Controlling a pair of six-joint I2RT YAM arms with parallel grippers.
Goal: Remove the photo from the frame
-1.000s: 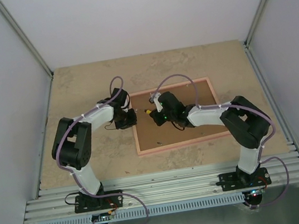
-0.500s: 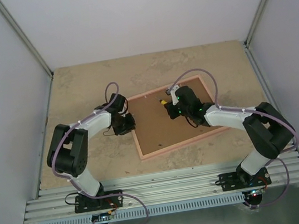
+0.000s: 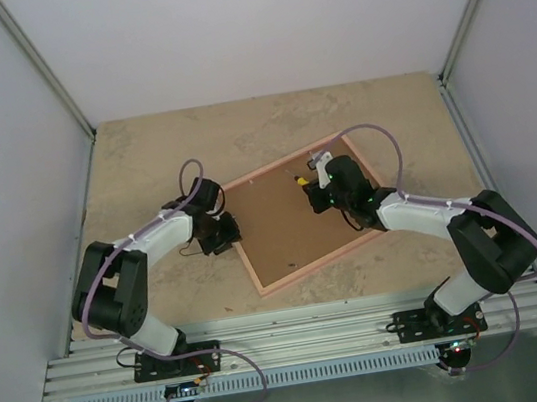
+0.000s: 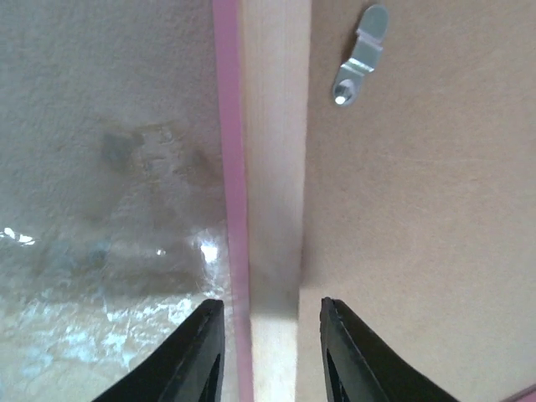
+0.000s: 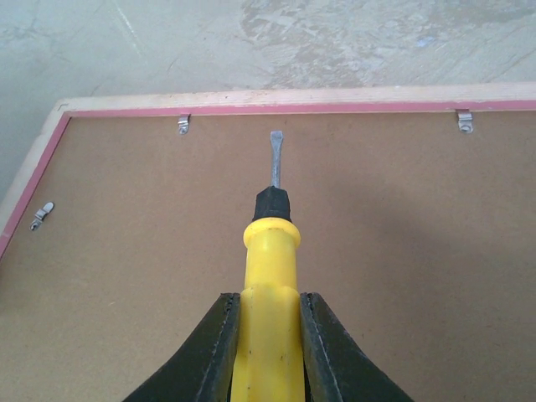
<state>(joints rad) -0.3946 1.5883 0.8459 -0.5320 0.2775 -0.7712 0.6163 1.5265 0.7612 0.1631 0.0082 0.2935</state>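
The frame (image 3: 284,239) lies face down mid-view, photo hidden under its stiff board (image 5: 402,251). My right gripper (image 5: 268,306) clamps a screwdriver (image 5: 270,251); my left gripper (image 4: 268,306) gapes astride the rim (image 4: 272,167). Light, I reckon: hold its edges.

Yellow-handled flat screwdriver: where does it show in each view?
Top external: yellow-handled flat screwdriver just right of centre, over the brown backing board.
Left wrist: not in it.
Right wrist: the screwdriver at bottom centre, held between the jaws.
Shared landmark: thin pink rectangular frame.

frame (image 3: 288,230) on table (image 3: 141,159), apparently face-down | left hand (image 4: 268,322) astride its edge | screwdriver (image 5: 268,276) above it
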